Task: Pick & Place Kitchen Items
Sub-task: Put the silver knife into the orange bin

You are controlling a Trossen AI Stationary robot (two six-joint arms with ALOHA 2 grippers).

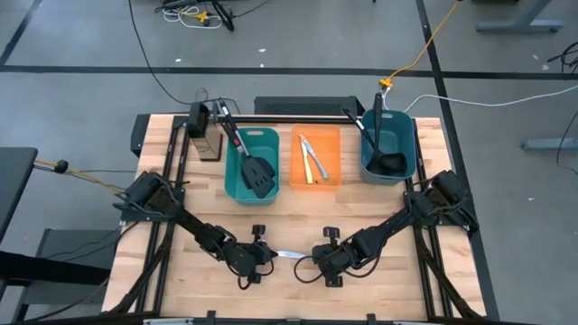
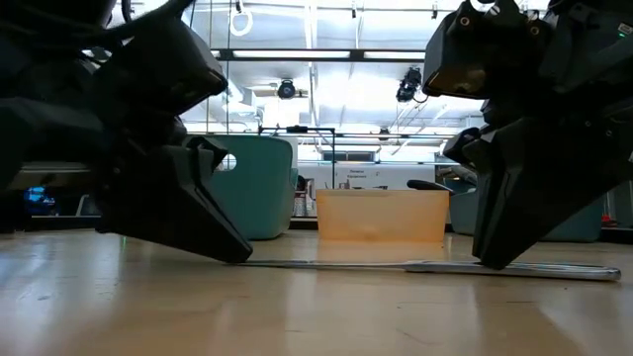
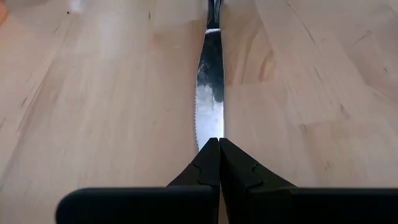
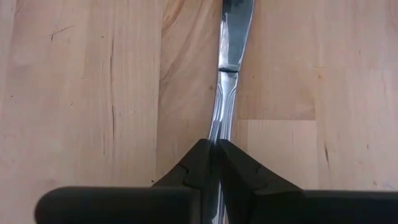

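Silver serrated table knife [image 1: 291,255] lies flat on the wooden table [image 1: 181,171] at 6 o'clock, between both arms. Left gripper [image 3: 219,148] pinches the blade tip, fingers together on it; right gripper [image 4: 214,149] is clamped on the handle end. Probably a two-ended grip because the thin knife is hard to lift off flat wood. The orange rectangular plastic bin [image 1: 316,178] at 12 o'clock already holds cutlery, so it's the likely target.

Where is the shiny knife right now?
The silver knife lies flat on the table's near edge, between the left gripper, pinching its blade tip, and the right gripper, pinching its handle.
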